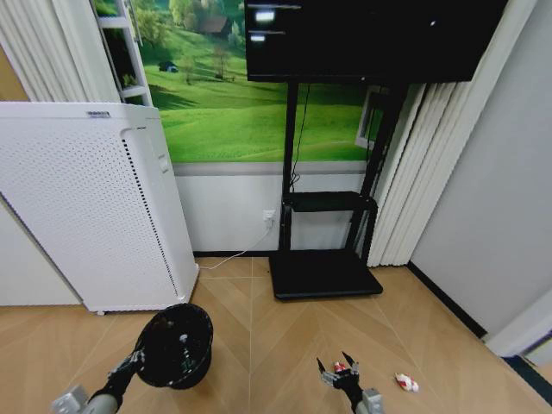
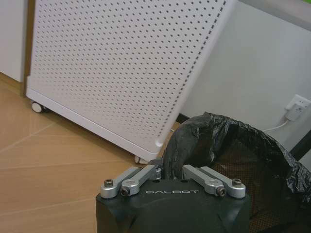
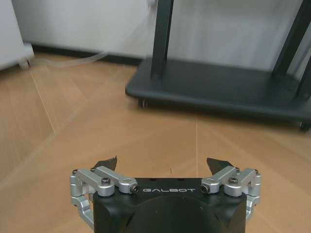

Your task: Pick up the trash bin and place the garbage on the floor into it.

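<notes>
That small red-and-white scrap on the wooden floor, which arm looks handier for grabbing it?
Probably the right. Its open gripper hovers near the red-and-white scrap, while the left gripper is shut on the round black trash bin.

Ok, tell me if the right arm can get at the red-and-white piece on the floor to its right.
Probably yes. The right gripper has its jaws open, and bare floor lies between it and the red-and-white piece; nothing stands between them.

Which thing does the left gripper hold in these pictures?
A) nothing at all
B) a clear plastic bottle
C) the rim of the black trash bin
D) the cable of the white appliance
C: in the left wrist view the left gripper is shut on the liner-covered rim of the trash bin.
</notes>
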Robot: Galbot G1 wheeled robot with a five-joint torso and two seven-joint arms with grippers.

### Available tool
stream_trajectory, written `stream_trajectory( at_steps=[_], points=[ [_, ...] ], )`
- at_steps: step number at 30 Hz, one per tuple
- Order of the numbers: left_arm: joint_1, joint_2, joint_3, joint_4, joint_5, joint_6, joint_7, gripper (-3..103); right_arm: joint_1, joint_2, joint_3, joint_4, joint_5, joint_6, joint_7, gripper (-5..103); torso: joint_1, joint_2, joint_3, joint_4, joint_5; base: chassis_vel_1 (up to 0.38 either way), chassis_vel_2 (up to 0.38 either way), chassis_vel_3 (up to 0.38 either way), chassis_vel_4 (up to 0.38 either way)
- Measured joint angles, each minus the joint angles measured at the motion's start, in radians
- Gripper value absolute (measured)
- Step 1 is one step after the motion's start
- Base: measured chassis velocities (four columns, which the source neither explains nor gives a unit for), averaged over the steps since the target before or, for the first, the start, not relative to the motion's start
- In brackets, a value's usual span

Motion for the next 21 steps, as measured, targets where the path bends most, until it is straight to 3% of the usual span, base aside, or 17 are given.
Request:
stream_trajectory(
  at_steps=[7,21],
  points=[
    [0.04,0.002,-0.047,-0.003,-0.011,0.0,0.048,7,0.122,-0.013,-0.02,-0.171,-0.026,-0.003,-0.015,100,0.0,0.0,0.0,0.0001,0.0005,0.027,0.02,-0.029,-0.019],
    [0.039,-0.015,0.001,-0.036,-0.013,0.005,0.045,7,0.198,-0.027,-0.006,-0.401,-0.06,0.018,-0.039,100,0.0,0.0,0.0,-0.0002,0.0001,0.0,0.0,0.0,0.0]
  ],
)
